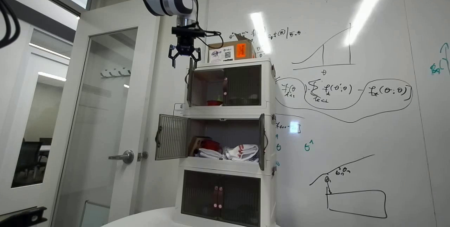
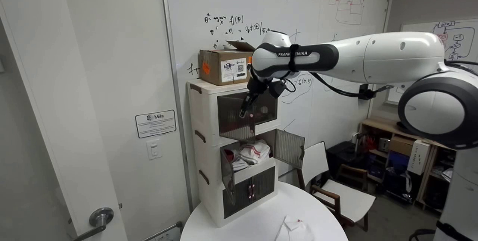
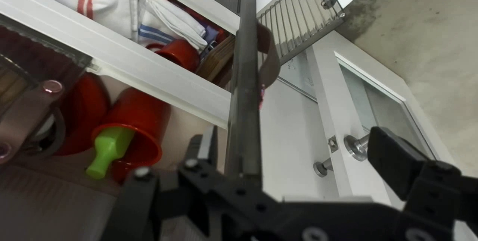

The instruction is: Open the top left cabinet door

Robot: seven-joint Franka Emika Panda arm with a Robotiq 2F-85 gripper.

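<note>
The top left cabinet door (image 1: 190, 86) stands swung outward, almost edge-on in an exterior view, with the compartment behind it showing. It also shows in an exterior view (image 2: 231, 121) and in the wrist view (image 3: 244, 84), its brown curved handle (image 3: 269, 52) on the outer face. My gripper (image 1: 186, 62) is open at the door's upper edge; it also shows in an exterior view (image 2: 246, 109). In the wrist view the gripper (image 3: 295, 147) has the door between its spread fingers, much nearer the inside finger. I cannot tell whether a finger touches it.
The top right door (image 1: 244, 84) is shut. The middle tier's left door (image 1: 172, 136) and right door (image 1: 262, 142) stand open, with towels (image 1: 242, 152) inside. A red cup (image 3: 130, 118) lies in the top compartment. A cardboard box (image 1: 230, 52) sits on top.
</note>
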